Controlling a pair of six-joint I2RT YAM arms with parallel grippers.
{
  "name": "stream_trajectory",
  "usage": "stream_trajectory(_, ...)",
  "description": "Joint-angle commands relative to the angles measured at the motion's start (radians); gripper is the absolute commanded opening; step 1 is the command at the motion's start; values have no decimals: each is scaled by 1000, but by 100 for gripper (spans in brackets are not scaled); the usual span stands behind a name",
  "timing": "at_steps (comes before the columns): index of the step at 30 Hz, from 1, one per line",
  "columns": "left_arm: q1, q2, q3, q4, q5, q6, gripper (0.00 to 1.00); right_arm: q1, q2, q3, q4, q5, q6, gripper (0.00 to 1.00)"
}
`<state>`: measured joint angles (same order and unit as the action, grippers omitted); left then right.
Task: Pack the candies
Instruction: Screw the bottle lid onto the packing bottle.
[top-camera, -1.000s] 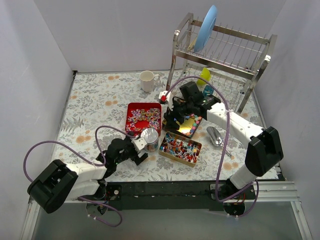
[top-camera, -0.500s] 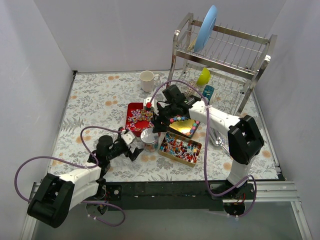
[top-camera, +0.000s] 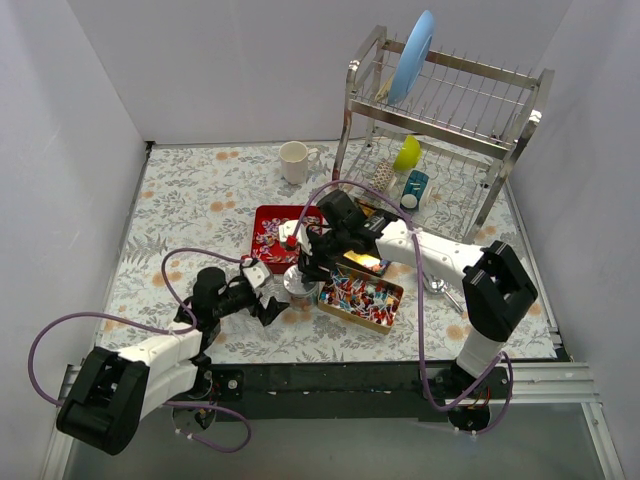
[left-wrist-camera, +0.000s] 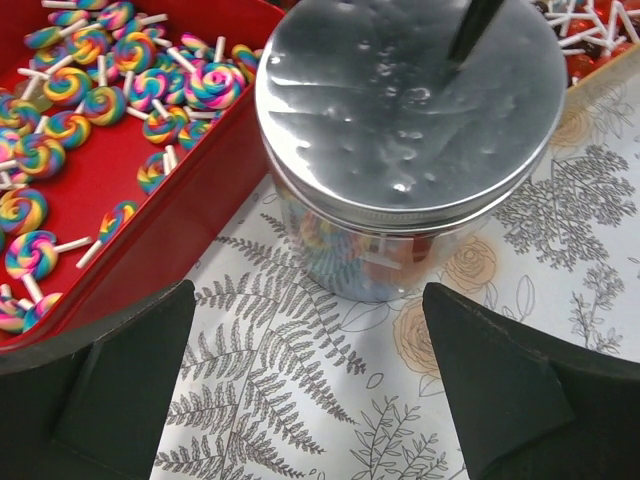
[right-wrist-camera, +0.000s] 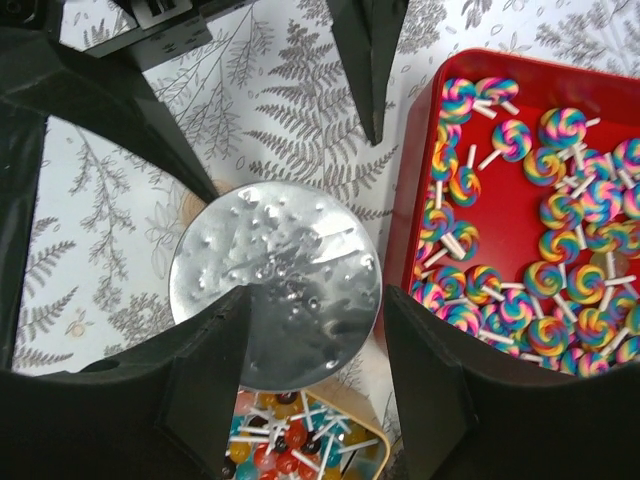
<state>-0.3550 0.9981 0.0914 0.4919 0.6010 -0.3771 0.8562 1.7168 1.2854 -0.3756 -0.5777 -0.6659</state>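
Note:
A glass jar (top-camera: 298, 282) with a shut silver lid (left-wrist-camera: 405, 110) stands between a red tray (top-camera: 266, 214) of swirl lollipops (left-wrist-camera: 70, 85) and a gold tray (top-camera: 395, 296) of round lollipops (right-wrist-camera: 285, 455). Small coloured candies (left-wrist-camera: 365, 262) show through its glass. My left gripper (top-camera: 268, 300) is open on the near left of the jar, which lies beyond its fingertips (left-wrist-camera: 120, 370), untouched. My right gripper (top-camera: 304, 264) is open and hovers over the lid (right-wrist-camera: 275, 290), its fingers (right-wrist-camera: 455, 390) astride the back rim.
A second shiny gold tray (top-camera: 366, 254) with tiny sweets lies under the right arm. A metal object (top-camera: 432, 272) lies right of the trays. A white mug (top-camera: 293, 160) stands at the back. A dish rack (top-camera: 450, 120) with a blue plate (top-camera: 415, 55) fills the back right.
My left gripper stayed open by the jar. My right gripper moved left from over the shiny gold tray to above the jar lid.

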Motion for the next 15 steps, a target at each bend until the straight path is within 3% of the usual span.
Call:
stream_trajectory(1,5,13,59,-70,91,75,98,21,14,-70,-8,111,-37,62)
stream_trajectory(11,7,97,148,-145,147,145,98,12,-59,-64,43,84,40,63)
stream_trajectory(15,7,97,151,-177,193,210,98,-40,-68,-17,38,-13,57,66)
